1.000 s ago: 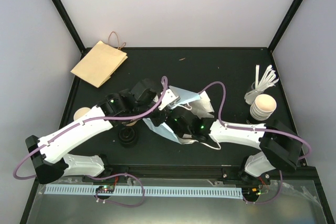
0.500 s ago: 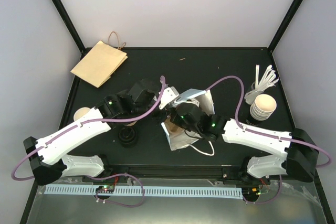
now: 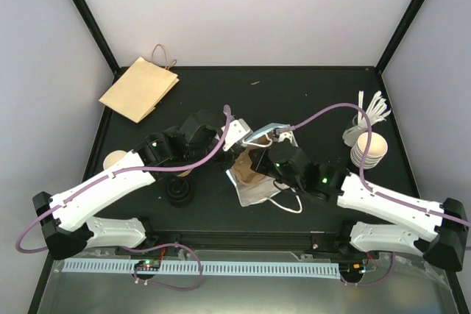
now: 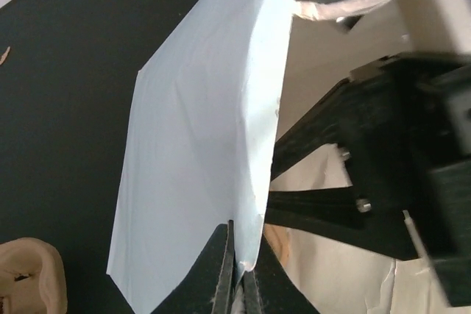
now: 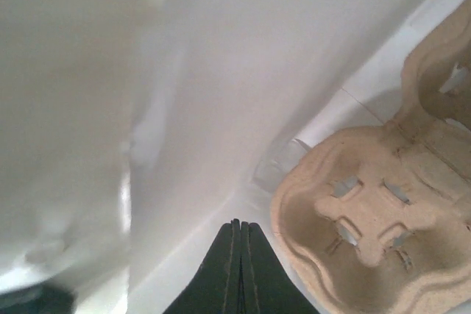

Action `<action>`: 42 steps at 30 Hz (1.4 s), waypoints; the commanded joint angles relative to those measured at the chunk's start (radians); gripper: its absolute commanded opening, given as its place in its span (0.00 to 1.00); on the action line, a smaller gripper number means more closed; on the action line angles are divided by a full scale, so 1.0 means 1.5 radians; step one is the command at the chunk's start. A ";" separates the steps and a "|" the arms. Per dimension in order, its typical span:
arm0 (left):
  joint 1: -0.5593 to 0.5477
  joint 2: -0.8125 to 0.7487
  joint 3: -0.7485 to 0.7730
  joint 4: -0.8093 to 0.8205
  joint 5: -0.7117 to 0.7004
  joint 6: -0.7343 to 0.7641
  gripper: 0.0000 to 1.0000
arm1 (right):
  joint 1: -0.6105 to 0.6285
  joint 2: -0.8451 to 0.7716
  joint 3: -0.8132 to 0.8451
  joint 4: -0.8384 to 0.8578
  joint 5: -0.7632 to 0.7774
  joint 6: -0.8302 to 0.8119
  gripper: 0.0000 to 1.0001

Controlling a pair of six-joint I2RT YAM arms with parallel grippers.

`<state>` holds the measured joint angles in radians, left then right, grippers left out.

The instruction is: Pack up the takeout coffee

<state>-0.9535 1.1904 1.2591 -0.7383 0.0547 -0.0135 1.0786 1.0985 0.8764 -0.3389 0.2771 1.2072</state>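
From above, the light is even and diffuse. The pale lilac-white enclosure walls (image 3: 243, 12) glow without hot spots, and the matte black table top (image 3: 309, 93) swallows nearly every shadow. That view is sharp throughout, though the black corner posts (image 3: 88, 20) splay outward (a wide-angle lens). On the left wrist, the smooth white paper bag (image 4: 199, 152) reads cool and bluish, bright on its lit face. The upper right corner is out of focus, and the right gripper at the right edge is soft. The right wrist view is hazy and low in contrast — bag wall washed out, only the right gripper (image 5: 240, 255) and the moulded brown pulp cup carrier (image 5: 353, 233) fairly crisp.
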 commanded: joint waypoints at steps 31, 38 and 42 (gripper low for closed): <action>-0.005 0.025 0.077 -0.080 0.017 0.103 0.02 | 0.005 -0.070 -0.025 -0.102 -0.209 -1.291 0.01; -0.005 0.029 0.067 -0.084 0.025 0.103 0.02 | 0.033 -0.069 -0.071 -0.075 -0.139 -1.345 0.01; -0.005 0.033 0.067 -0.094 0.038 0.103 0.02 | 0.035 -0.057 -0.065 -0.089 -0.115 -1.376 0.01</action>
<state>-0.9535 1.2324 1.3373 -0.8700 0.0753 0.1246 1.1233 1.0069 0.7773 -0.4606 0.0360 -0.7738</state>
